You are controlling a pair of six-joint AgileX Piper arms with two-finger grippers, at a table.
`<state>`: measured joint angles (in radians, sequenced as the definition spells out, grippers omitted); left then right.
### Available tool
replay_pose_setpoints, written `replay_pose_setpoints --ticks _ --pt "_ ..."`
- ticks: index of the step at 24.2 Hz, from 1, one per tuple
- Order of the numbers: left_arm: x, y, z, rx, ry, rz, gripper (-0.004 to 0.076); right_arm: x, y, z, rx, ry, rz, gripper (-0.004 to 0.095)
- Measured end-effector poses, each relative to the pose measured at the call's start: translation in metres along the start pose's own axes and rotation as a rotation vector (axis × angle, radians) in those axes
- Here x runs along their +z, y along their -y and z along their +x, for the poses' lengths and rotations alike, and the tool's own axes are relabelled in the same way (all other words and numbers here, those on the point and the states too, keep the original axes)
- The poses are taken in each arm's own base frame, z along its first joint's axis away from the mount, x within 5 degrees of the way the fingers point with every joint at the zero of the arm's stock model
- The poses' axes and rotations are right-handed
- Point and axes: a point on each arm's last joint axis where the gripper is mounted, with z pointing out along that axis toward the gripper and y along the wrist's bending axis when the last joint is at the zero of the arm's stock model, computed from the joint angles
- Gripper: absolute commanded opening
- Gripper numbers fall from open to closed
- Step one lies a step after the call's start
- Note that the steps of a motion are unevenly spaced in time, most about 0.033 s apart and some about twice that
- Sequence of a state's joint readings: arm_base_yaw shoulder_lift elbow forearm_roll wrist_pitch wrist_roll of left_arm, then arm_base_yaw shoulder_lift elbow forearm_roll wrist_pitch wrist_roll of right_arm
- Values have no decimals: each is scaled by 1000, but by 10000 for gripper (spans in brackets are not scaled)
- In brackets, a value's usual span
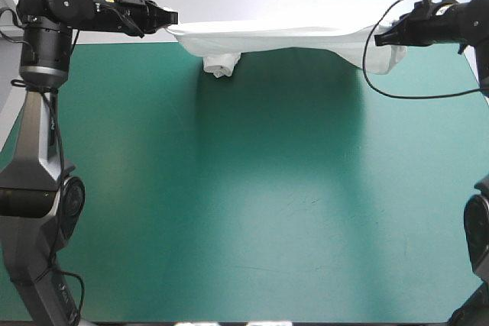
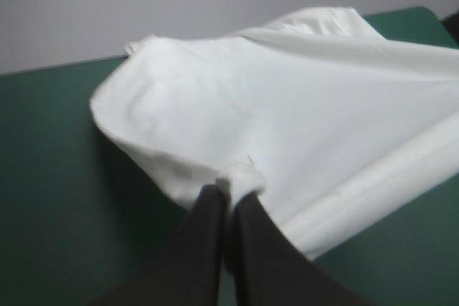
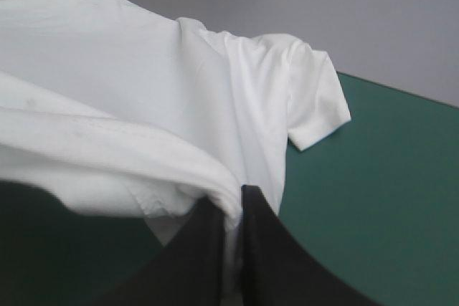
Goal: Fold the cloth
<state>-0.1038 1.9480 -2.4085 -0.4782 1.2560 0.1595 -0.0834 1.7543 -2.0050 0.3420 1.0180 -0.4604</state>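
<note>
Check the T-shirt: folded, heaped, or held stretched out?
Held stretched out, not folded. The T-shirt spans the gap between the left tool and the right tool, each shut on an edge of it.

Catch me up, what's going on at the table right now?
Both arms hold the white T-shirt up, stretched between them along the far edge of the teal-green table. The left end effector is shut on one end of it, and the right end effector on the other. The cloth sags a little, and a bunched part hangs down nearer the left side. It does not look folded yet.
</note>
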Motion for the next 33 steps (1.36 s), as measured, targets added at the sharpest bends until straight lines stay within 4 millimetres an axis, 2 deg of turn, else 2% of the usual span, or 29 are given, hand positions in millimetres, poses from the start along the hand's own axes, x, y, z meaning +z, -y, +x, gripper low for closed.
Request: replay_pose_setpoints --ticks 4,9,14,15,16,17,18,19,20,22,23,27,30,33 --pt "-10 20 27 -15 -93 88 -9 -11 -8 31 9 -87 -14 -17" --pt "-2 33 82 -31 -283 113 -9 -13 -34 84 -18 -253 -57 -17" --pt "6 34 152 -45 -486 121 -9 -21 -66 129 -99 -377 -90 -17" --pt "4 32 178 -49 -551 115 -9 -24 -78 148 -122 -429 -102 -17" --pt "2 31 191 -53 -582 104 -9 -25 -84 155 -132 -448 -110 -17" --pt "-3 29 215 -51 -637 79 -9 -29 -95 174 -152 -491 -123 -17" --pt "-7 28 228 -48 -666 64 -9 -30 -99 183 -154 -513 -131 -17" --pt "-15 26 252 -47 -718 44 -9 -35 -109 199 -164 -541 -152 -17" --pt "-19 26 263 -46 -741 35 -9 -37 -113 206 -169 -557 -163 -17" --pt "-24 26 279 -45 -772 24 -9 -41 -119 220 -177 -587 -182 -17" --pt "-29 25 291 -44 -796 11 -9 -45 -124 234 -172 -627 -194 -18" --pt "-37 24 306 -37 -819 -22 -9 -59 -135 266 -173 -699 -227 -17" --pt "-37 23 317 -50 -848 -26 -9 -69 -138 280 -162 -718 -238 -17" --pt "-37 22 321 -59 -864 -25 -9 -71 -138 284 -156 -713 -234 -16"
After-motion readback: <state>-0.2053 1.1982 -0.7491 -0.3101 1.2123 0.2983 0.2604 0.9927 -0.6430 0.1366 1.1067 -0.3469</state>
